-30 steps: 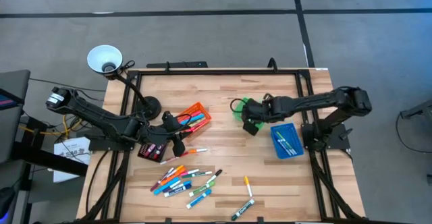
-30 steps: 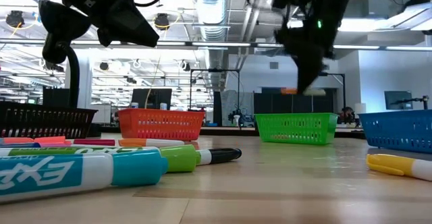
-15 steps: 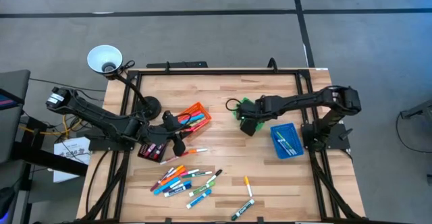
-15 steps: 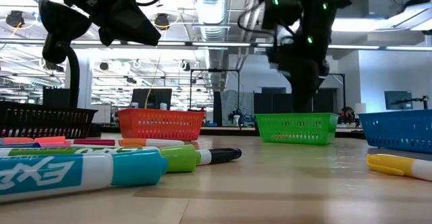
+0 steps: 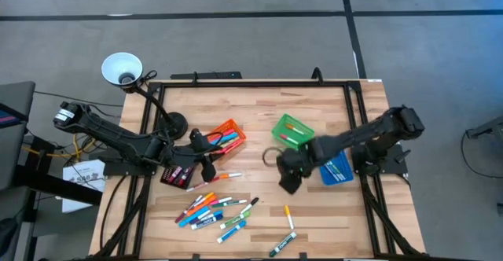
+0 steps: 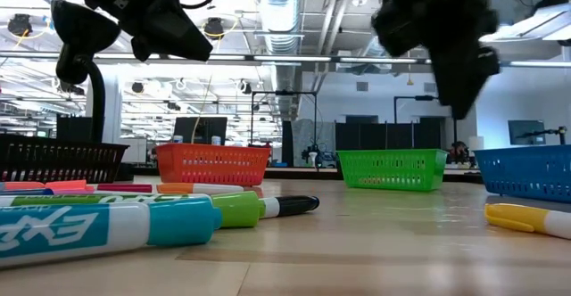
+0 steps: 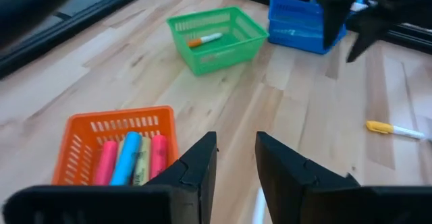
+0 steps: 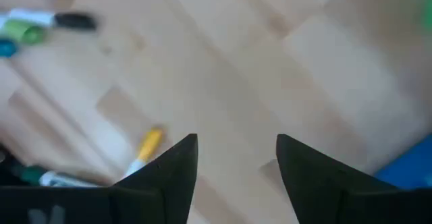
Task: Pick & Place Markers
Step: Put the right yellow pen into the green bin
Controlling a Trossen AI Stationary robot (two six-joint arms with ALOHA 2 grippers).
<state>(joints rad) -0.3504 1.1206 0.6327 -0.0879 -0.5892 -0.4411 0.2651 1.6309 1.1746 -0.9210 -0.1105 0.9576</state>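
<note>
Several markers [image 5: 214, 210] lie loose on the wooden table near its front edge, close up in the low view [image 6: 134, 220]. A yellow-capped marker [image 5: 288, 214] lies apart from them, with a green-and-black one [image 5: 283, 244] nearer the edge. My right gripper [image 5: 288, 178] hovers open above bare table between the green bin [image 5: 277, 126] and the yellow-capped marker [image 8: 145, 150], pointing steeply down, nothing between its fingers [image 8: 236, 156]. My left gripper [image 5: 208, 165] waits open [image 7: 235, 163] beside the orange bin [image 7: 121, 119]. One orange-capped marker [image 7: 204, 40] lies in the green bin.
The orange bin [image 5: 228, 125] holds several markers. A blue bin [image 5: 338, 170] with markers sits partly under my right arm, and a black bin [image 5: 177, 174] under my left arm. A white lamp [image 5: 122, 68] stands at the far left on a dark base [image 5: 174, 123].
My right gripper has swung from above the green bin toward the table's near edge and a little left, tipping to point more steeply down. The pale marker seen at its fingertips a second ago is gone from them. The green bin now shows uncovered.
</note>
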